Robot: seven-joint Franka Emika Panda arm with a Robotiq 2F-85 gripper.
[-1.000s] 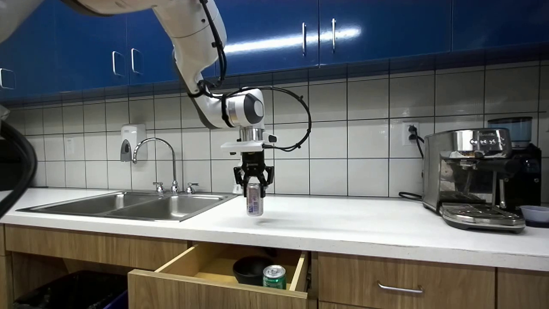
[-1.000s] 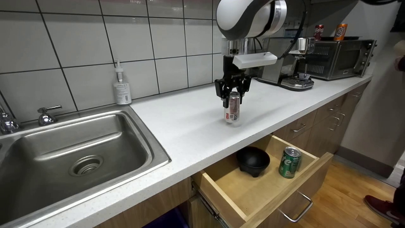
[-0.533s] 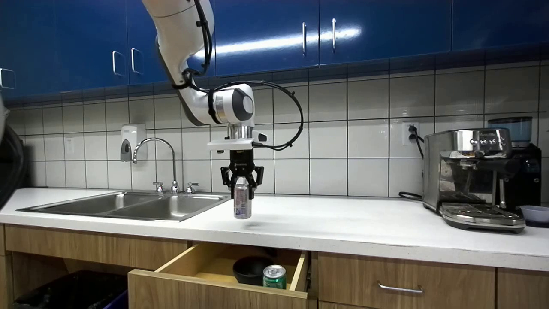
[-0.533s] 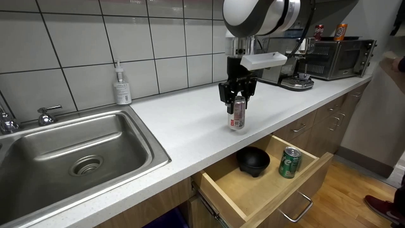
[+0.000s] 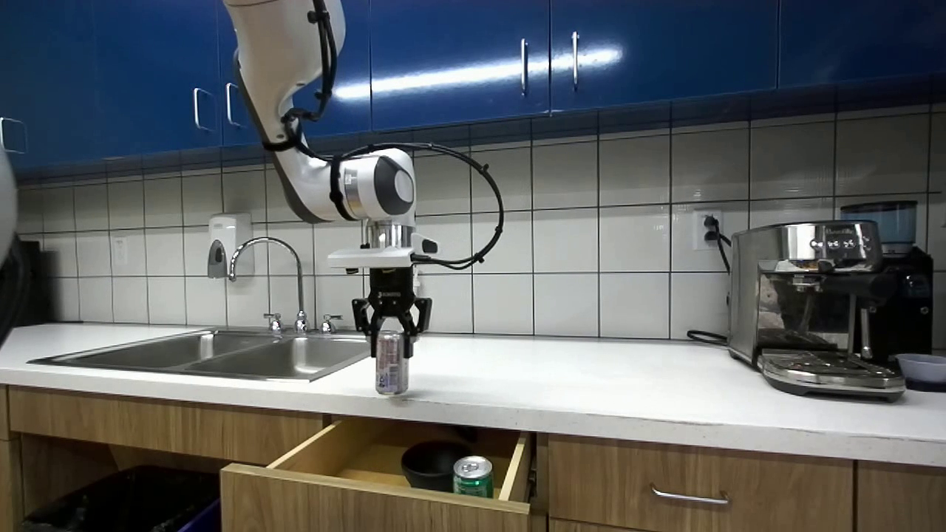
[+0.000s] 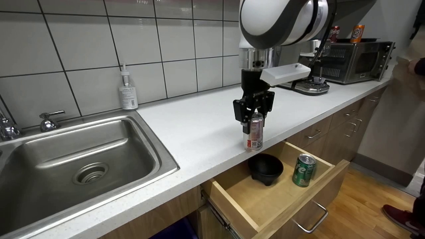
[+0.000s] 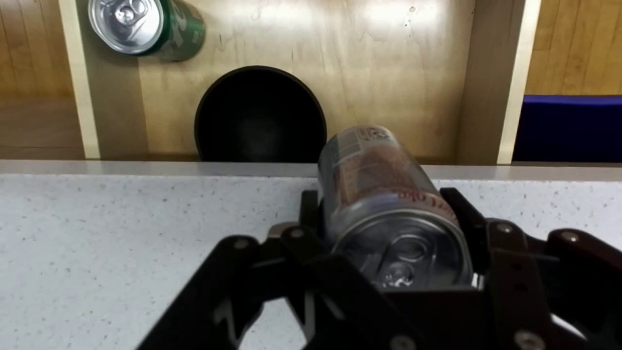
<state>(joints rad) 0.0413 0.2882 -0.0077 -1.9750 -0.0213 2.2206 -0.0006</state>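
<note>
Presently, you have the silver can (image 6: pixel 255 136) upright at the front edge of the surface (image 6: pixel 186 129), beside the open drawer (image 6: pixel 265 207); whether its base touches cannot be told. The claw (image 5: pixel 391 349) is closed to the can's width, gripping both sides. Judged step in hand: positioning the held can; your next move should call for steady grip and clearance at that edge. The drawer contains a black bowl (image 7: pixel 260 116) and, apart from it, an upright green can (image 6: pixel 303 170); a black-lined bin's (image 5: pixel 162 480) contents are hidden.
</note>
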